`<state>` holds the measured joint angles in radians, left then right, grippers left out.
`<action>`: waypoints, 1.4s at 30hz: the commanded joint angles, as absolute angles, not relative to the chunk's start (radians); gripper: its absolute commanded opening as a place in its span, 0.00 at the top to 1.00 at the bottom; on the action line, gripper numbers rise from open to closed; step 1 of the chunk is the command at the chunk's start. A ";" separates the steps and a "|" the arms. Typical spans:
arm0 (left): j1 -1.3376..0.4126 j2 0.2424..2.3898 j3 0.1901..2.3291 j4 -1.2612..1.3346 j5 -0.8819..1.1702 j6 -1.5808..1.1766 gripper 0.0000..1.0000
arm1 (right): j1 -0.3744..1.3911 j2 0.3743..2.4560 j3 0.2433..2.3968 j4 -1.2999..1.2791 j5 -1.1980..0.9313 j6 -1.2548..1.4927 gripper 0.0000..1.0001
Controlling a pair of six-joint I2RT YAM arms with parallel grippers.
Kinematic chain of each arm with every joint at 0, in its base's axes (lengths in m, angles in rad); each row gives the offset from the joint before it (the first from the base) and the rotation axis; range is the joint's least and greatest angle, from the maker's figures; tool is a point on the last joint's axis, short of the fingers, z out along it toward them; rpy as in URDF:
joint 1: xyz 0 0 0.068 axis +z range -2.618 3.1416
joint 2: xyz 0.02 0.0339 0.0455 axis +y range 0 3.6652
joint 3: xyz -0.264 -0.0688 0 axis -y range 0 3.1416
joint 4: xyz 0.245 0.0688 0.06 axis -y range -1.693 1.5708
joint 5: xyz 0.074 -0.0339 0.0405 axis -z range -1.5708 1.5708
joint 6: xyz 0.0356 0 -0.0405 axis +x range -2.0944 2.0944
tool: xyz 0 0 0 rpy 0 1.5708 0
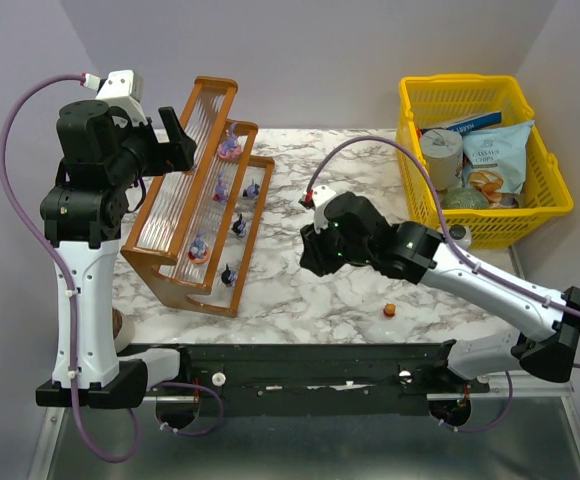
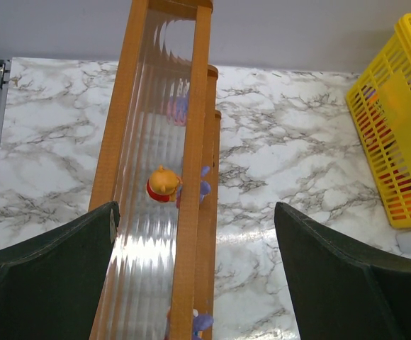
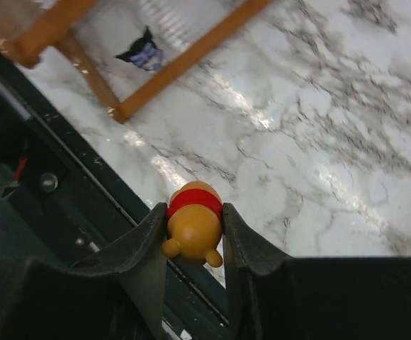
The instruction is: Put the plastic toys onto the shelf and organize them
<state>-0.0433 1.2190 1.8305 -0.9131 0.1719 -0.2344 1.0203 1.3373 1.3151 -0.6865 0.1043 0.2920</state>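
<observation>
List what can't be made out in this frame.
- Top external: the orange toy held by the right gripper is hidden beneath the arm; only the right wrist view shows it.
- Top external: figurines on the shelf are too small to identify, as is the small orange object on the table.
- Left wrist: the yellow basket is cut off by the right edge.

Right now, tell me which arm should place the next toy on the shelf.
Right. The right gripper is shut on an orange bear toy close to the shelf; the left gripper hangs open and empty above the top tier.
</observation>
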 commanded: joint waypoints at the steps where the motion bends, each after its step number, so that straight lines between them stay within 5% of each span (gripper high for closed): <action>1: -0.049 1.204 1.821 -0.874 0.178 -0.239 0.01 | 1.025 1.319 1.426 -0.732 -0.141 0.062 0.96; 12: -0.049 1.195 1.773 -0.841 0.255 -0.230 0.01 | 1.025 1.540 1.392 -0.818 -0.197 -0.195 0.99; 31: -0.049 1.259 1.772 -0.781 0.238 -0.259 0.01 | 1.025 1.813 1.109 -0.302 -0.167 -0.267 0.99; 39: -0.049 1.275 1.802 -0.805 0.232 -0.241 0.01 | 1.025 1.870 1.098 -0.259 -0.117 -0.278 0.88; 42: -0.049 1.276 1.793 -0.810 0.233 -0.233 0.01 | 1.025 1.858 1.088 -0.252 -0.115 -0.276 0.70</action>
